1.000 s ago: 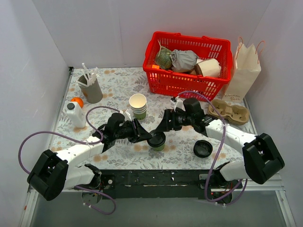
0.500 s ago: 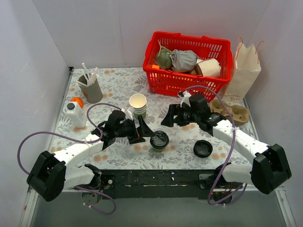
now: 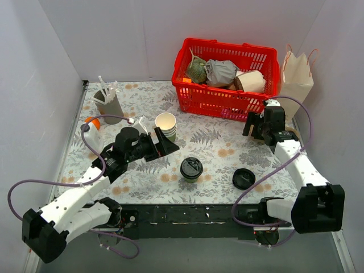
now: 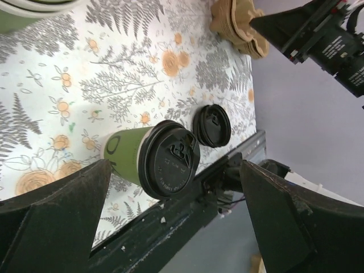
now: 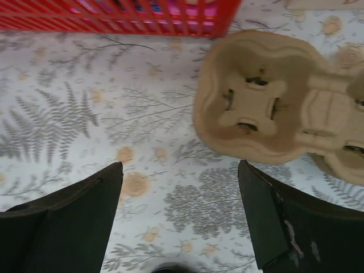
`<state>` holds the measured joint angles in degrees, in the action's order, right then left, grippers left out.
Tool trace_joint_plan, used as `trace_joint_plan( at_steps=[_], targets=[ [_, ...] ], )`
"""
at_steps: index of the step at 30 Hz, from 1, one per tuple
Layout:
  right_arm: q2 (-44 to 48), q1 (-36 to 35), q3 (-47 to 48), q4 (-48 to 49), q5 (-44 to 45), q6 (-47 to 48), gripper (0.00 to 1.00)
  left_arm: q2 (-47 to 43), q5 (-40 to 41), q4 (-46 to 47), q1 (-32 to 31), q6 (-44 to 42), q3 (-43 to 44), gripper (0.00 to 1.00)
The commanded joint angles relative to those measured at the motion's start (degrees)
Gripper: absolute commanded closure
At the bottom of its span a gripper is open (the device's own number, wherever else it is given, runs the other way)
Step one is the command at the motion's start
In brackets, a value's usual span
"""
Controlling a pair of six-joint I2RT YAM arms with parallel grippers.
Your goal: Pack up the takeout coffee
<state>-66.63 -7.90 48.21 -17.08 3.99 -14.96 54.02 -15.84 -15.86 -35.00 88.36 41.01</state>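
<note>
**Capped coffee stands free on the counter, both claws spread**

Nearest the arms' bases, a loose black lid (image 3: 243, 178) lies flat on the leaf-patterned counter (image 3: 216, 142). Just left of it, and apart from it, stands the takeout coffee (image 3: 191, 169), upright with its dark green sides under a black dome lid. Nothing touches it.

To the cup's left hangs the left claw (image 3: 165, 145). Its jaws are wide apart and empty. The left wrist view frames the cup between the two fingers, well clear of both. Just behind this claw is a stack of lidless cream cups (image 3: 165, 126).

Farther back on the right, the right claw (image 3: 251, 128) hovers with its jaws likewise apart, gripping nothing. Below it lies a brown pulp cup carrier (image 5: 256, 108).

On the left side sit a white bottle (image 3: 91, 136) and an orange (image 3: 92, 121), with a grey holder (image 3: 109, 107) of white utensils behind them. At the back stand a red basket (image 3: 227, 102) and, to its right, a paper bag (image 3: 296, 82).
</note>
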Motion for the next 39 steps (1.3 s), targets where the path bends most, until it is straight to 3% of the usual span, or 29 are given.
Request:
trace_joint_plan(
  at_steps=[1, 14, 18, 20, 28, 32, 39],
  targets=[
    [-4.37, 2.10, 2.16, 2.92, 8.65, 7.74, 0.12, -4.09, 6.70, -6.90, -0.06, -2.84, 1.61, 0.02],
    [-12.90, 2.80, -0.04, 20.76, 7.18, 17.33, 0.29, -5.68, 4.85, -6.38, -0.06, -3.45, -1.11, 0.02],
    [-15.28, 2.80, 0.83, 19.99, 5.77, 18.39, 0.34, -5.33, 4.41, -6.47, -0.06, -3.37, -1.29, 0.02],
    [-16.42, 2.89, 1.54, 19.02, 5.77, 18.39, 0.41, -5.50, 4.32, -6.38, 0.02, -3.19, -1.46, 0.02],
    [-17.74, 2.89, 1.63, 17.17, 9.28, 16.28, 0.47, -5.68, 4.15, -6.20, 0.02, -2.75, -2.08, 0.02],
    [-17.66, 2.80, 1.28, 14.88, 9.29, 15.66, 0.46, -6.20, 4.06, -6.38, 0.02, -2.66, -2.17, 0.02],
    [-12.04, 2.80, -3.11, 21.47, 4.72, 18.73, 0.46, -6.82, 4.32, -6.29, 0.02, -2.40, -2.17, 0.02]
  ],
)
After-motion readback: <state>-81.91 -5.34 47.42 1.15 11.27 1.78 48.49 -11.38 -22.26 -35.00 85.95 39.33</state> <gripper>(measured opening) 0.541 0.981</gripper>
